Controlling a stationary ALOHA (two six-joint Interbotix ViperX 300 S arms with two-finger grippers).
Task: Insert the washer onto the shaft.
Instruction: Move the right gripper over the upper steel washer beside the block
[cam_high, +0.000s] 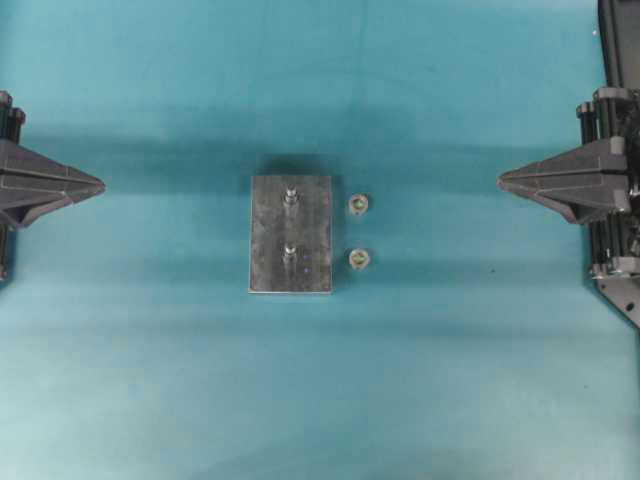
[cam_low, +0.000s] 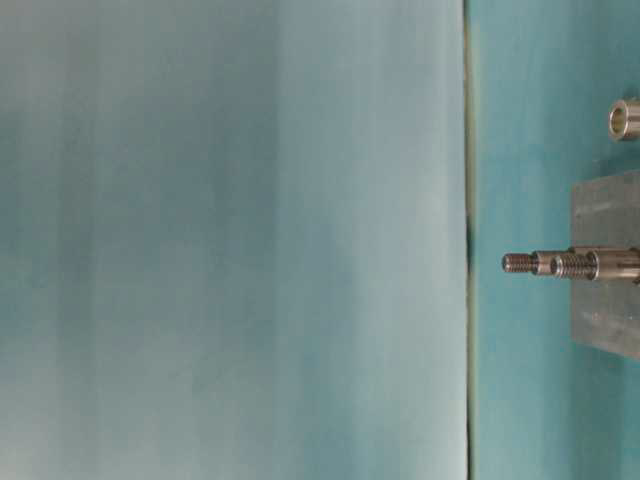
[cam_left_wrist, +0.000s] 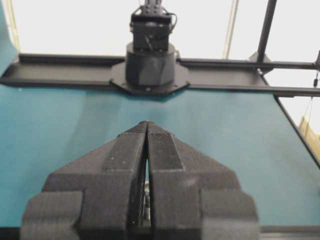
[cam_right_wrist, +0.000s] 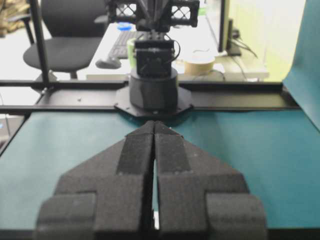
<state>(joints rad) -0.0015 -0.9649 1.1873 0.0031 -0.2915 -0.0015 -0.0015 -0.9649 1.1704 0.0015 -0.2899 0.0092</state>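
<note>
- Left gripper (cam_high: 100, 185) sits at the table's (cam_high: 150, 380) left edge, tip aimed toward the middle. Jaws pressed together, nothing between them; the left wrist view shows the two black fingers (cam_left_wrist: 125, 155) meeting at the tip.
- Table is covered in a teal mat; bare surface lies between that gripper and the parts.
- Metal block (cam_high: 270, 260) lies flat near the table's centre, long side running from the far edge toward the near edge.
- Two shafts stand upright out of the block: far shaft (cam_high: 290, 196) and near shaft (cam_high: 289, 251), one behind the other along the block's midline. Table-level view shows their threaded tips; neither carries anything.
- Far washer (cam_high: 359, 205) lies on the mat just beside the block's right side, level with the far shaft. Not touching the block.
- Near washer (cam_high: 359, 260) lies on the mat just beside the same side, level with the near shaft. Also apart from the block. The two washers are near each other but separate.
- One washer shows at table level as a short metal ring with an open bore; which of the two, cannot tell.
- Right gripper (cam_high: 502, 181) sits at the table's right edge, tip aimed toward the middle, well apart from the washers. Clenched, empty; right wrist view shows its fingers (cam_right_wrist: 135, 155) closed tip to tip.
</note>
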